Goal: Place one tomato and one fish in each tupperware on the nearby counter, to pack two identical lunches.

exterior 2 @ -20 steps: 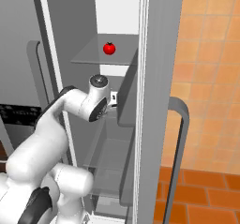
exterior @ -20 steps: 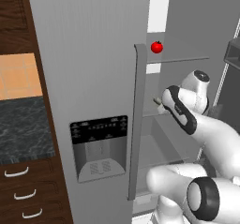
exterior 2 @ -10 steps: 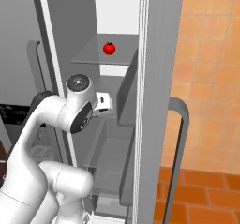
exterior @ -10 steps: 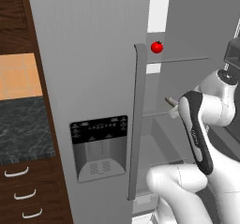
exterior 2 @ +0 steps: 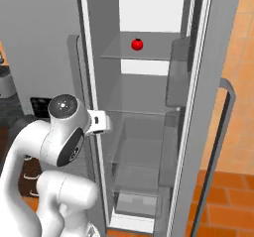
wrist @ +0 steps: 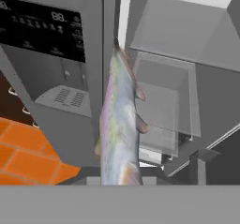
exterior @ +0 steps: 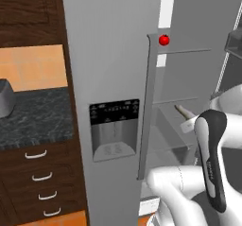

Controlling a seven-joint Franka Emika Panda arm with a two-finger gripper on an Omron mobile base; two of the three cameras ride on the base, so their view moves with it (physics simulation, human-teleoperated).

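Kitchen fridge stands open; tomato rests on its upper shelf. Gripper clamped on fish, held by one end. Risk: fish snagging the door edge while swinging toward the left tabletop.

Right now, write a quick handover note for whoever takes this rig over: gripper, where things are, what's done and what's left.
Gripper: shut on a fish, which hangs in front of the open fridge.
Tomato: one on an upper fridge shelf.
Counter: left of the fridge; no tupperware in view.
Done: one fish picked up.
Left: carry this fish to a tupperware, then pack the rest.
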